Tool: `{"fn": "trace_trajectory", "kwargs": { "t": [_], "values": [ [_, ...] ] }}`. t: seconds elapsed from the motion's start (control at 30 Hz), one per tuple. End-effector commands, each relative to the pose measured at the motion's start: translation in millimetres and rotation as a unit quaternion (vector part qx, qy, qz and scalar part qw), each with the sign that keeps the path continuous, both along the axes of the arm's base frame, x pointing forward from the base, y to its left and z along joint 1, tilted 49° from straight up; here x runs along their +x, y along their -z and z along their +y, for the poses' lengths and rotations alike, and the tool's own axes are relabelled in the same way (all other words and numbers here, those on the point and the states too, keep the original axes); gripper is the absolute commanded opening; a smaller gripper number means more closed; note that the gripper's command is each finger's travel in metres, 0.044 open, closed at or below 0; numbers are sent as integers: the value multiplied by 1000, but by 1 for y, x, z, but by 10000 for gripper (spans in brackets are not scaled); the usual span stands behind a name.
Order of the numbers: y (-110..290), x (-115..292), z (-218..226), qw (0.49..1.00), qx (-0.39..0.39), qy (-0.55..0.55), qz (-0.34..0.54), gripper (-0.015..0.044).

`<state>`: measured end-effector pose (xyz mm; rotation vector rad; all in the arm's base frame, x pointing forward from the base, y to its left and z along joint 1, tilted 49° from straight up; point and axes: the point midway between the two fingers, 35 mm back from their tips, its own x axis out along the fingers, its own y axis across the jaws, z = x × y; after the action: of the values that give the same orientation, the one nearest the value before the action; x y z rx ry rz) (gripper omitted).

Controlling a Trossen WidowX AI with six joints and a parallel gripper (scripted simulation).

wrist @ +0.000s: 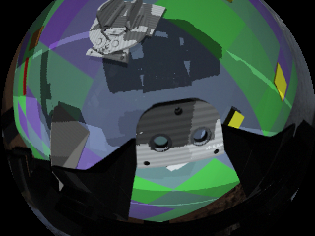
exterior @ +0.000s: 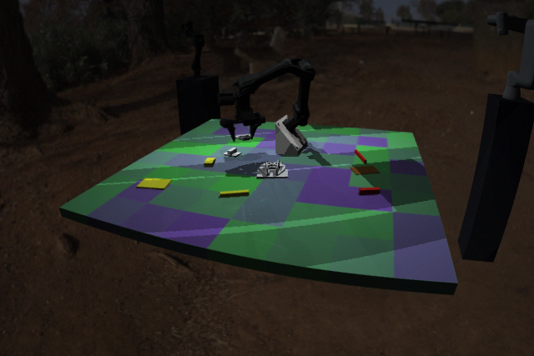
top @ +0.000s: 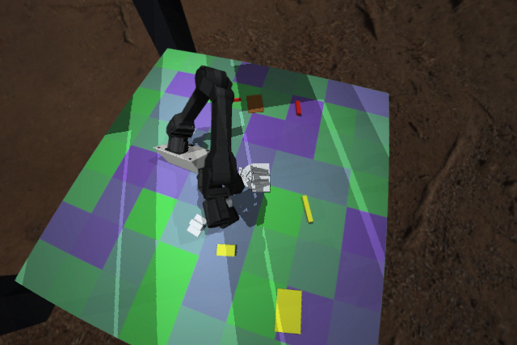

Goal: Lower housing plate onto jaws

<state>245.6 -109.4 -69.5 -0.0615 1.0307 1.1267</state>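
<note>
The housing plate [exterior: 244, 137] [wrist: 179, 149], pale grey with two large holes and several small ones, is in the air. My gripper [exterior: 243, 139] [wrist: 177, 136] is shut on its two side edges. The white base with the two jaws [top: 261, 177] [exterior: 272, 169] [wrist: 125, 29] stands on the table, apart from the plate and lower. In the wrist view it lies beyond the plate, at the upper left. Two round ends show at the jaws' near side; the pins are too small to tell. In the top view the arm mostly hides the held plate.
A small white stand [top: 195, 225] [exterior: 232, 152] is near the gripper. A yellow block [top: 225, 250] [exterior: 209, 161] [wrist: 237, 119], a yellow bar [top: 307, 209] [exterior: 234, 193] and a yellow slab [top: 288, 311] [exterior: 153, 183] lie around. Red bars and a brown tile [top: 254, 103] [exterior: 365, 169] are farther off.
</note>
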Motion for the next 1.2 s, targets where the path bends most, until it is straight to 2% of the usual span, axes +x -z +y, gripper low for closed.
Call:
{"fn": "trace_trajectory", "kwargs": {
  "t": [0.0,1.17],
  "values": [
    [-10,5,12,1000,6,22,22,351],
    [-84,25,97,967,37,169,185,351]
  ]
}}
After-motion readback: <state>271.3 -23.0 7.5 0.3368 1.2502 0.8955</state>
